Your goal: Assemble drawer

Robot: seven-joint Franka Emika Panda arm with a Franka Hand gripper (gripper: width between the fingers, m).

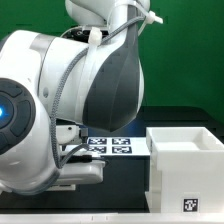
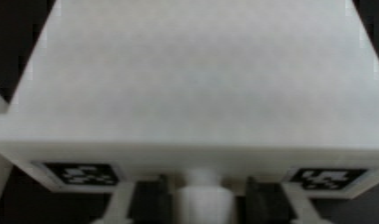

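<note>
Wrist view: a white box point(image 2: 186, 80) of the drawer fills nearly the whole frame, very close under the camera.
Box face: we see one broad, plain white side and, below it, a narrow face with two tags point(image 2: 79, 172), one near each end.
Knob: a white knob point(image 2: 204, 186) stands out of that narrow face, midway between the tags.
Beside the knob: a dark shape lies on either side of it at the frame's edge; these are the gripper's finger pads.
Jaws: the wrist view shows them on either side of the knob, a little open, not holding the box firmly; we cannot tell whether they are closing on it.
Housing: in the exterior view the housing point(image 1: 185, 160) stands upright on the dark table point(image 1: 120, 195) at the exterior view's right, its open side up and a tag low on its near wall.
Marker board: the marker board point(image 1: 110, 147) lies flat just beside the housing, toward the exterior view's left.
Arm: the arm point(image 1: 70, 90) fills the exterior view's left and middle and hides the gripper and the box from us there.
</note>
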